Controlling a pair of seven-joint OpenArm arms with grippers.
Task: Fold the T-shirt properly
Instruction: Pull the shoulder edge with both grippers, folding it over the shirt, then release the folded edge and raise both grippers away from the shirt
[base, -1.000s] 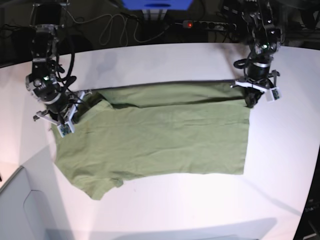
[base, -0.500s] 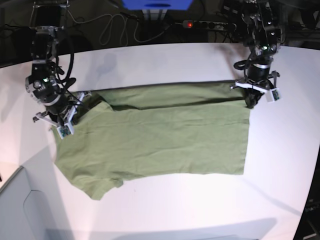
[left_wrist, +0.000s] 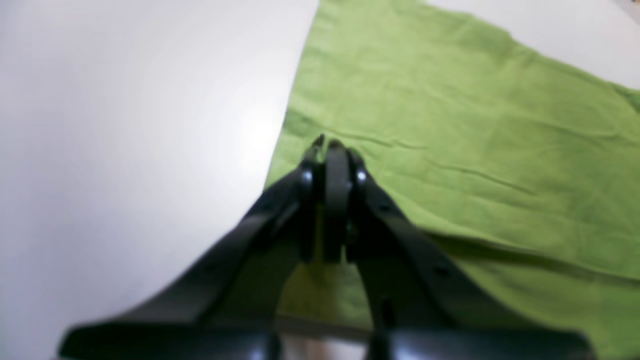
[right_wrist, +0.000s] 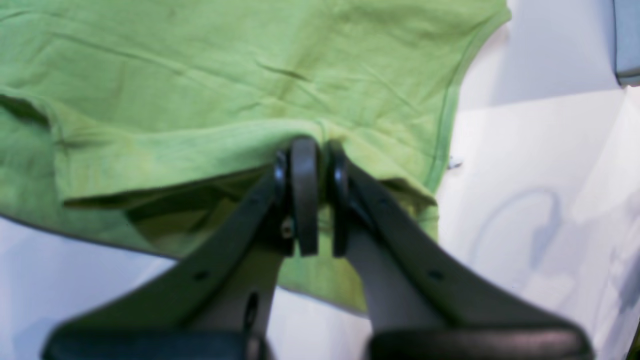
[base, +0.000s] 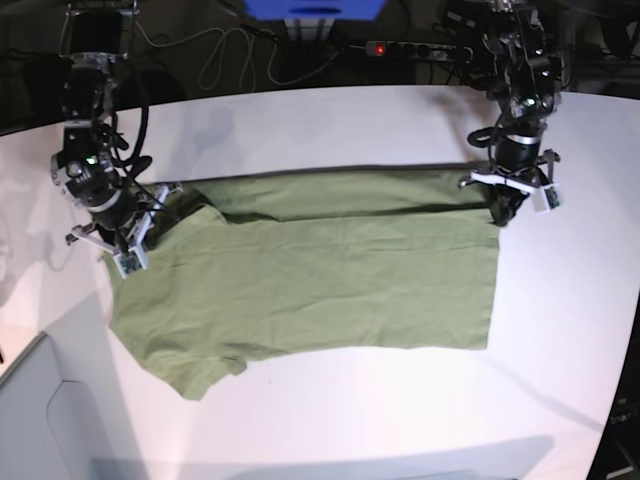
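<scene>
The left gripper has moved slightly toward the bench's near side since a second ago, the right gripper hardly shifting, while the shirt (base: 320, 270) has barely stirred. It lies spread across the white bench (base: 330, 120), hem at the left gripper's end, sleeves and shoulders at the right gripper's (base: 135, 235). Its far long edge is already turned over in a narrow band.

Wrist views show each gripper closed. The right gripper (right_wrist: 312, 147) has cloth bunched at its tips near a sleeve, lifting a ridge of shirt (right_wrist: 250, 75) off the bench. The left gripper (left_wrist: 332, 145) is closed at the hem-side corner of the shirt (left_wrist: 450, 125), though whether cloth is actually caught between its tips cannot be told.

Holding the two ends of one long edge probably lets the arms carry that edge across together, keeping the fold line straight.
</scene>
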